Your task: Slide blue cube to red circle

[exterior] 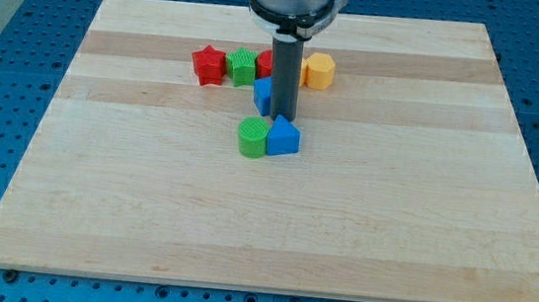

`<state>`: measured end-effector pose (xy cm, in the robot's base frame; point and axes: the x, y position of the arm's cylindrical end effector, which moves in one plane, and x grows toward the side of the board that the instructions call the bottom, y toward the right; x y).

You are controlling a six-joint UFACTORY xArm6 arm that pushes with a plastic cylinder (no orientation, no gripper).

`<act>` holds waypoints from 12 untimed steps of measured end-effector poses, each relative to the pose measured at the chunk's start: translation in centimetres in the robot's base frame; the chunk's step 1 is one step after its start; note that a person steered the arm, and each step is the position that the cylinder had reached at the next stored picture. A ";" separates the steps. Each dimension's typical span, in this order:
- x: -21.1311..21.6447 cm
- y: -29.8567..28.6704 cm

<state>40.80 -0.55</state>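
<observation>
Green cylinder touches blue wedge; my tip, seemingly touching blue cube.

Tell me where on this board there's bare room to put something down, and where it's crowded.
Bare wood: the whole stretch from the green cylinder and blue block to the board's bottom edge, plus both side margins. Crowded: the top centre, where the red star, green star, red circle, yellow block, blue cube and my tip cluster.

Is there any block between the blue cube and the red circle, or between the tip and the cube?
Nothing visible stands between. My tip is right beside the blue cube, on the view's right. The red circle lies just above the cube, partly hidden by the rod.
</observation>
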 end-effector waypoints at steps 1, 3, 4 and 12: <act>0.1 -0.1; 1.1 -1.9; 1.1 -2.4; -0.8 -2.4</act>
